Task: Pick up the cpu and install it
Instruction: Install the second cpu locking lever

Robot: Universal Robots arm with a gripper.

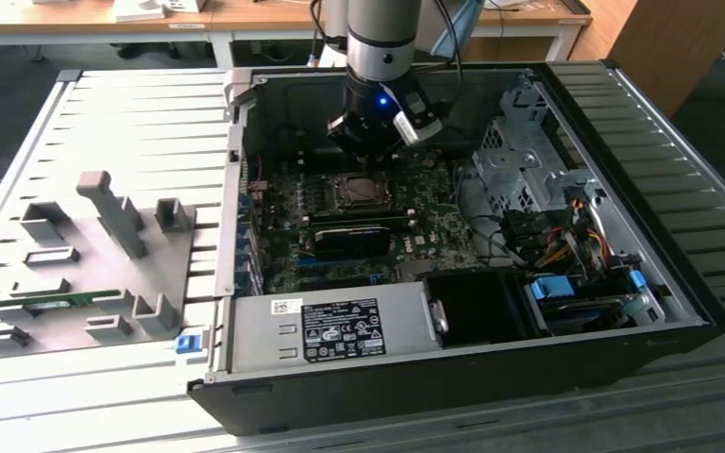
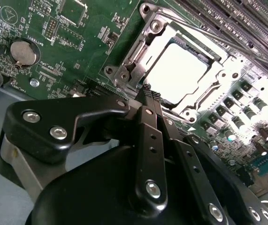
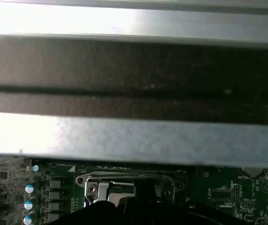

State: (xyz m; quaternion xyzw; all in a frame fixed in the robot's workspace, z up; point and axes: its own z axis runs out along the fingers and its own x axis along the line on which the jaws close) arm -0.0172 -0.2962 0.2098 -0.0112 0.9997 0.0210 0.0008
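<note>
1. Reaching straight down into the open computer case (image 1: pixel 463 368), the arm holds its gripper (image 1: pixel 365 143) just above the motherboard (image 1: pixel 337 236), near the case's far wall in the exterior view.
2. In the second wrist view, the gripper (image 2: pixel 150 96) shows its two black fingers (image 2: pixel 148 140) pressed together with nothing between them, their tips at the near edge of the socket (image 2: pixel 124 75).
3. The cpu (image 2: pixel 178 72) lies flat inside the metal-framed socket, its bright top glaring under the light; in the exterior view it sits as a dark-centred square (image 1: pixel 365 191) directly below the gripper.
4. In the first wrist view, the socket frame (image 3: pixel 94 187) lies partly behind the dark gripper body, with a row of blue-topped capacitors (image 3: pixel 28 197) beside it.
5. A black label (image 1: pixel 344 330) covers part of the power supply (image 1: pixel 275 326) at the case's near edge; its print is too small to make out.
6. A round coin cell (image 2: pixel 23 51) sits on the board near white lettering too fine to make out.
</note>
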